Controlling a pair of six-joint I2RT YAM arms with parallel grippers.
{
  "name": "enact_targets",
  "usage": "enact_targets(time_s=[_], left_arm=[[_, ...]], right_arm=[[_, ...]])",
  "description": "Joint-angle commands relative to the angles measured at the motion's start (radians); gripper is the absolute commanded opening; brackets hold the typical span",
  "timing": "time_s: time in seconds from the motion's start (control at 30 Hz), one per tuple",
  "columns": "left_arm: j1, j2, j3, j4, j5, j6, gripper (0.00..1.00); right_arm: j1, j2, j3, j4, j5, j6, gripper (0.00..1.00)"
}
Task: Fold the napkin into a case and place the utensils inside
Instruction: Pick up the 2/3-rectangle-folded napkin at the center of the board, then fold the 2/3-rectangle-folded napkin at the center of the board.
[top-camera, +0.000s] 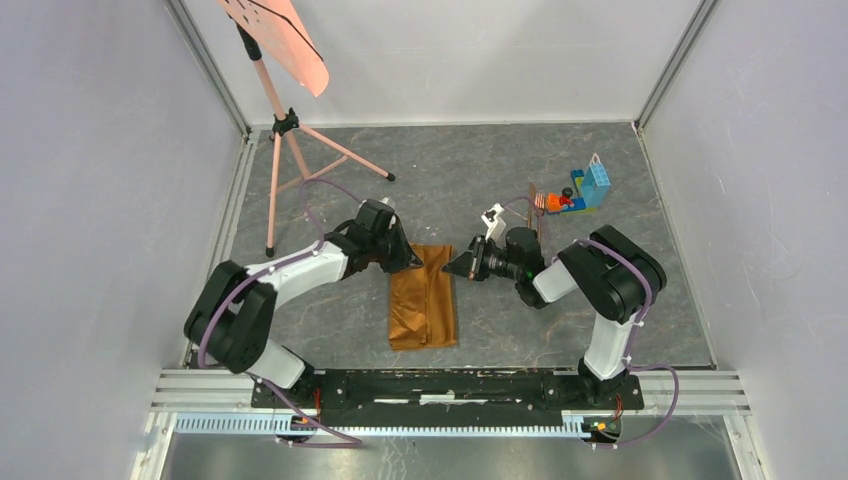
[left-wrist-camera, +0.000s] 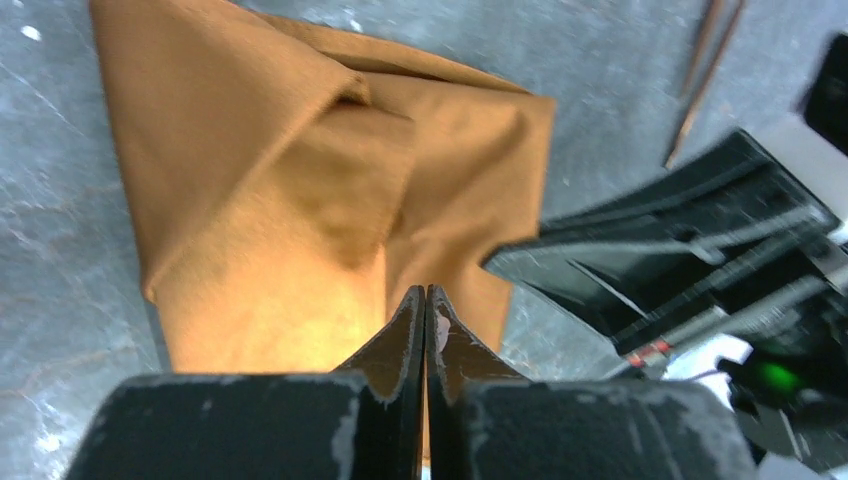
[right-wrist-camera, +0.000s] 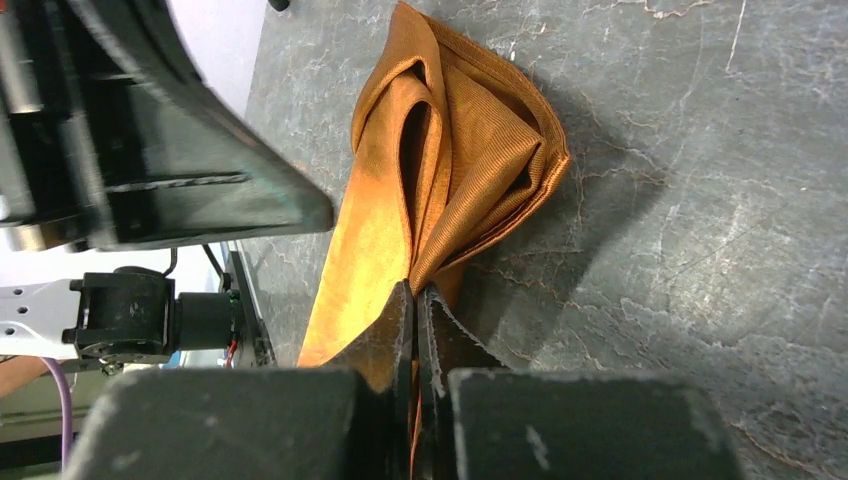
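Note:
The orange-brown napkin (top-camera: 423, 305) lies folded into a narrow upright strip in the middle of the table, its far end bunched into loose loops (right-wrist-camera: 480, 150). My left gripper (top-camera: 410, 260) sits near the middle of the napkin's far end, shut (left-wrist-camera: 426, 292), with a thin orange sliver between its fingers. On the far right corner my right gripper (top-camera: 453, 266) is shut on the cloth (right-wrist-camera: 415, 290), and the fabric runs into its jaws. The utensils (left-wrist-camera: 700, 80), thin dark sticks, lie on the table beyond the napkin, near the bricks (top-camera: 535, 202).
A colourful toy brick pile (top-camera: 585, 190) stands at the back right. A tripod stand (top-camera: 285, 130) with a salmon-pink sheet (top-camera: 285, 40) fills the back left. Walls enclose the dark marbled table (top-camera: 470, 170) on three sides.

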Motion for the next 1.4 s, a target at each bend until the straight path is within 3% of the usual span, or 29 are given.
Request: enact_targets(time_s=[0.0,0.3,0.67,0.8,1.0,1.2,1.37], left_arm=[[0.017,0.090,0.058,0.085,-0.083,0.077,0.02],[0.017,0.230,0.044,0.090,-0.149,0.105,0.02],[0.016,0.216,0.009,0.118,-0.098,0.119,0.03],[0.017,0.118,0.012,0.054,-0.086,0.143,0.12],[0.019,-0.055,0.049,-0.101,-0.035,0.172,0.35],[0.068,-0.130,-0.016,-0.178,-0.147,0.199,0.52],[0.095,-0.061,-0.059,-0.131,-0.167,0.215,0.49]], right_arm=[[0.016,-0.041,0.037,-0.041,0.026,-0.035,0.00],[0.095,-0.076,0.117,-0.233,0.163,-0.042,0.00],[0.258,-0.086,0.289,-0.590,0.546,0.004,0.00],[0.263,-0.099,0.320,-0.656,0.621,-0.021,0.00],[0.268,-0.089,0.338,-0.667,0.625,-0.046,0.00],[0.282,-0.091,0.350,-0.672,0.633,-0.052,0.00],[0.291,-0.100,0.362,-0.682,0.646,-0.060,0.00]])
